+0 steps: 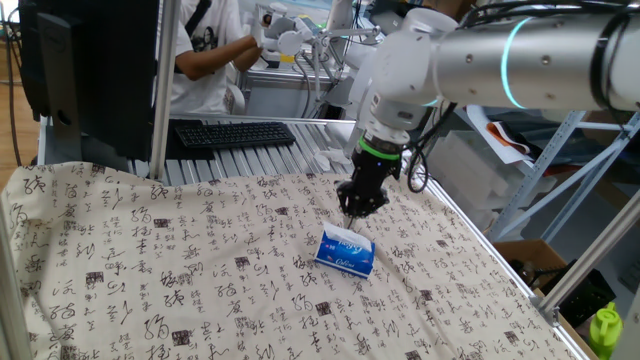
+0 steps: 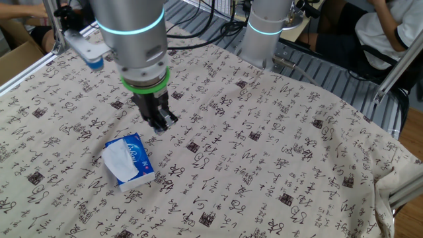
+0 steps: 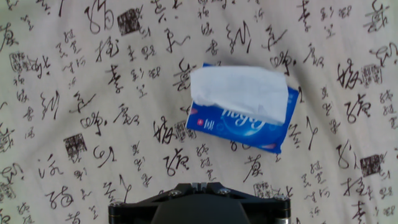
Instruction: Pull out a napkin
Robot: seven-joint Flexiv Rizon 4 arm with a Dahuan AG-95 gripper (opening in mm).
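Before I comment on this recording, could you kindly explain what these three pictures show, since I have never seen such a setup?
The silver machine is a single robot arm; the dark part at its end is the gripper, a two-finger claw. Two pictures come from fixed cameras that look at the table from different sides. The third comes from a camera on the hand, looking down along the fingers; the dark shape at its bottom edge is part of the hand itself.

The table is covered by a cloth printed with calligraphy. On it lies a small blue tissue pack, with a white napkin sticking out of its top. The gripper holds nothing and is not on the pack; it sits above the cloth beside it. Its fingers are shut.
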